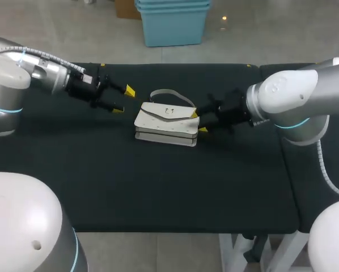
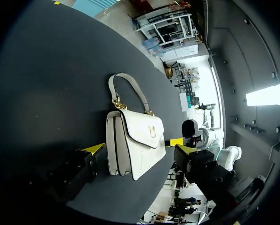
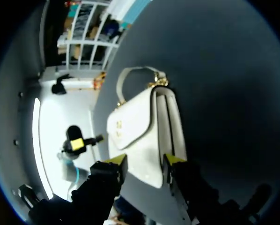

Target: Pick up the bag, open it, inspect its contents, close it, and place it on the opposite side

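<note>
While the white bag [image 1: 166, 122] lies flat at the middle of the table [image 1: 158, 187], the right gripper [image 1: 198, 121] sits at its end with fingers spread, and the left gripper [image 1: 124, 100] hangs apart from it, fingers also spread

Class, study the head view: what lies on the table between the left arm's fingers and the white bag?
Nothing: only bare black table separates the left gripper from the bag, in the head view.
</note>
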